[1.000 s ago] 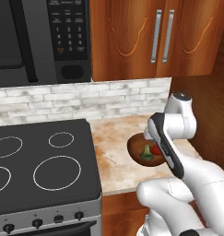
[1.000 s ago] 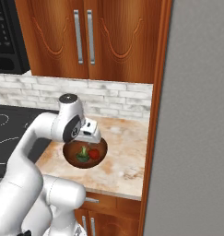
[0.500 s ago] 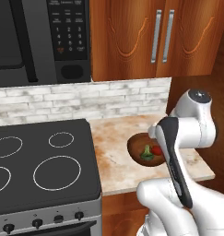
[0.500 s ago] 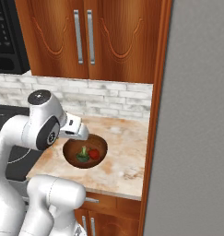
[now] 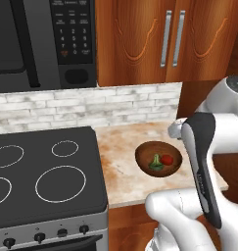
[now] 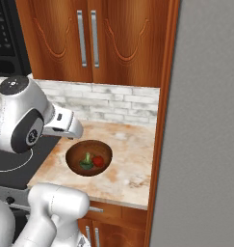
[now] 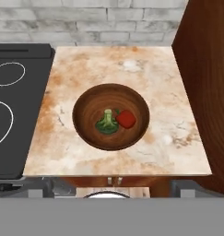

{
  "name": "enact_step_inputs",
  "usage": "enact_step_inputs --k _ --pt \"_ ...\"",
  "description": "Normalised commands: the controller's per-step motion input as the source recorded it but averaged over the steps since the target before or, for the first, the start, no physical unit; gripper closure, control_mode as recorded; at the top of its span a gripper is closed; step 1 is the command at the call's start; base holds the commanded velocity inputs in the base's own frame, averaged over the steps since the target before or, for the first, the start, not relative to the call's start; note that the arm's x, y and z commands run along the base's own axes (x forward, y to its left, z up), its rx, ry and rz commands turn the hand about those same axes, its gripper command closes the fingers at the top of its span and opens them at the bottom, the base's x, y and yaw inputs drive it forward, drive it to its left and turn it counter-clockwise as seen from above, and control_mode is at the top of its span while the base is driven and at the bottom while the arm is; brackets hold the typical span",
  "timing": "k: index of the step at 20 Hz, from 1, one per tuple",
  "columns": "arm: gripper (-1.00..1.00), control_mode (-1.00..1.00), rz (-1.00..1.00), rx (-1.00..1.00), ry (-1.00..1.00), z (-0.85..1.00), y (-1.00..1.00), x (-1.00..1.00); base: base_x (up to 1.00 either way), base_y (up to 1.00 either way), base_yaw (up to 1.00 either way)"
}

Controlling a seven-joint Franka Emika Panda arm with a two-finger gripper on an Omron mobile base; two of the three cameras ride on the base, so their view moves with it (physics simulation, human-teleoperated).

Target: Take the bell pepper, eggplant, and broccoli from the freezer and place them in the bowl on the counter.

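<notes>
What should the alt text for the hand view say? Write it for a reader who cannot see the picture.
Looking down on a dark wooden bowl on a beige marbled counter, holding a green broccoli and, touching it, a red bell pepper. A black stove top adjoins the counter on the left, a reddish-brown wood panel on the right, pale brick wall along the top.

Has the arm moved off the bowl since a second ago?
Yes. In the left base view the arm has swung right and up, off the bowl, so the broccoli and bell pepper show uncovered.
</notes>
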Motion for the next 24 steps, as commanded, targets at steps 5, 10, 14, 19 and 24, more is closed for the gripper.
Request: enact_step_inputs --k 5,10,14,19,24 --pt "-1.00 -1.00 0.00 0.00 -0.08 0.35 0.00 -0.44 0.00 0.00 0.00" --pt "-1.00 -1.00 0.00 0.00 -0.06 0.23 0.01 -0.24 0.00 0.00 0.00" --pt "-1.00 1.00 0.00 0.00 -0.02 0.03 0.00 -0.08 -0.70 -0.09 0.00" --pt "-1.00 1.00 0.00 0.00 0.00 0.00 0.00 0.00 -1.00 -0.55 0.00" --pt "-1.00 1.00 0.00 0.00 0.00 0.00 0.00 0.00 -0.26 -0.98 0.00"
